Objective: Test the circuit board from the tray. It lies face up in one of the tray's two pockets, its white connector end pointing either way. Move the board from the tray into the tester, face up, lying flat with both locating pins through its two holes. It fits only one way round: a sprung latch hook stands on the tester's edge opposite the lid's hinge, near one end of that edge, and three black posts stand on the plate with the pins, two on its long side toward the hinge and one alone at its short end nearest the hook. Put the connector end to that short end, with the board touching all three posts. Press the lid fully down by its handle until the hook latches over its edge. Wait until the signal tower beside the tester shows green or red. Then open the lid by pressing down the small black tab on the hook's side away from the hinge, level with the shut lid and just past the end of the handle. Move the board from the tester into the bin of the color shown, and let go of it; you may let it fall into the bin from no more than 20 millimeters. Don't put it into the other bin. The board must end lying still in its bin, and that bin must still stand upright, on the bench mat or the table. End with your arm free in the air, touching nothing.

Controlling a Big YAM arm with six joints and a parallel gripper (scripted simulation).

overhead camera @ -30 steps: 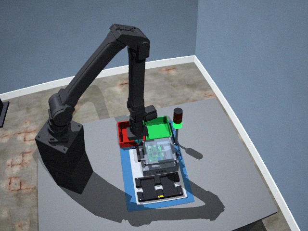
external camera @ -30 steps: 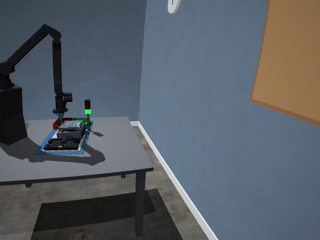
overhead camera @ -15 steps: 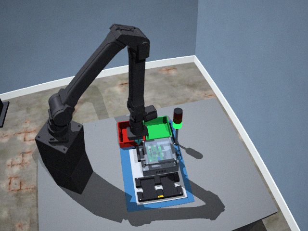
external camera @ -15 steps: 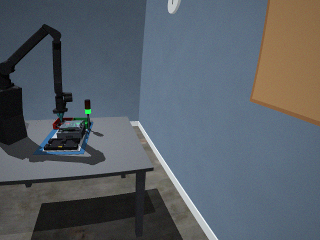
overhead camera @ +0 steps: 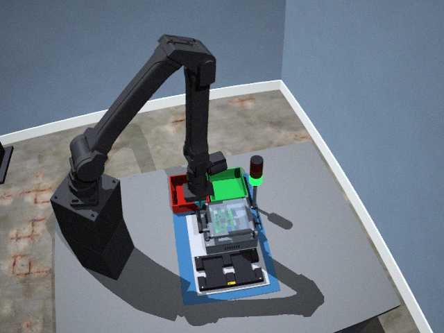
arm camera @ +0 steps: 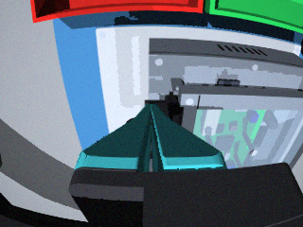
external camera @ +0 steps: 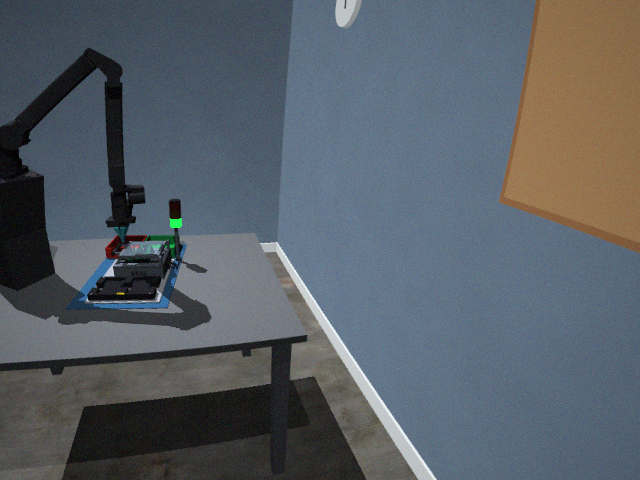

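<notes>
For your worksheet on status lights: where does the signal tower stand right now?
In the top view, the signal tower, lit green, stands at the tester's right far corner, beside the green bin.
</notes>
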